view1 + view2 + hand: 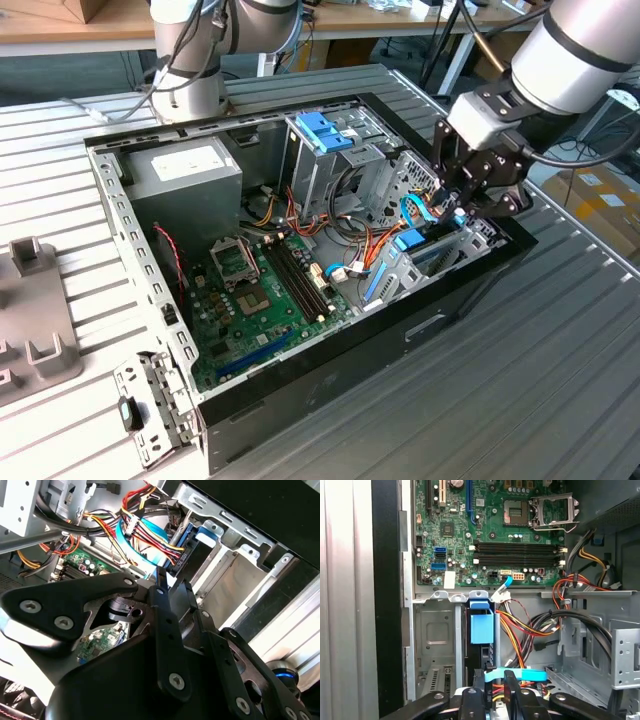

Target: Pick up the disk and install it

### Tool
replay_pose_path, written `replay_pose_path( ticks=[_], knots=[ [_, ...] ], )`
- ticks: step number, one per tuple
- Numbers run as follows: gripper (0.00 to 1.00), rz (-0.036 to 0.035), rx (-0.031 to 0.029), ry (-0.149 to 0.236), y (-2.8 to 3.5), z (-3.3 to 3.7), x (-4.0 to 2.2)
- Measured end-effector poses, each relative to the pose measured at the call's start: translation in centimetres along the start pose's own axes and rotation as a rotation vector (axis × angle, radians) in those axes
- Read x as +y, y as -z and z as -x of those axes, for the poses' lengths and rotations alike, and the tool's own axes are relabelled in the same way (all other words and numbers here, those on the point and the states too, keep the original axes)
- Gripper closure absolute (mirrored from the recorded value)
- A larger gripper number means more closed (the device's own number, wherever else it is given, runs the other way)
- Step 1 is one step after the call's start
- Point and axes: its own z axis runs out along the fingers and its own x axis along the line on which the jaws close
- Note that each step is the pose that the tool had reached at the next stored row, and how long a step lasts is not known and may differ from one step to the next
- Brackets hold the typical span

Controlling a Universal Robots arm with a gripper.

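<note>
The disk (418, 246), dark with a bright blue carrier, stands on edge in the low drive bay at the corner of the open computer case (470, 290), toward the exterior view's right. In the first wrist view its blue carrier (481, 622) sits in the metal slot, with the dark drive body behind it. In the second wrist view the disk (199, 540) lies against the bay's metal wall. My gripper (457, 205) hangs just above and beside the disk, as both wrist views show (495, 682) (172, 580). Whether it touches the disk is unclear.
A thin blue cable (520, 674) crosses right by the gripper, amid red, yellow and black wire bundles (530, 625). The tall drive cage with a blue clip (325, 130) stands behind the bay. The motherboard (265, 290) covers part of the case floor. A grey fixture (35, 320) lies on the slatted table.
</note>
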Motion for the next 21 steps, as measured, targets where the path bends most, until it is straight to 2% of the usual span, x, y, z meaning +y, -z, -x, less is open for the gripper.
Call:
replay_pose_path(
  ticks=[6, 8, 9, 10, 14, 19, 21],
  knots=[
    [0.71, 0.0001, -0.0045, 0.000, 0.30, 0.05, -0.01],
    [0.85, 0.0001, -0.0056, 0.000, 0.30, 0.04, -0.01],
    [0.85, 0.0002, -0.0060, 0.000, 0.29, 0.03, -0.02],
    [0.89, 0.0006, -0.0061, 0.000, 0.30, 0.02, -0.02],
    [0.89, 0.0067, -0.0083, -0.001, 0.14, -0.12, -0.14],
    [0.89, 0.0150, -0.0081, -0.002, -0.51, -0.33, -0.20],
    [0.89, 0.0161, -0.0080, -0.003, -0.65, -0.36, -0.20]
  ],
)
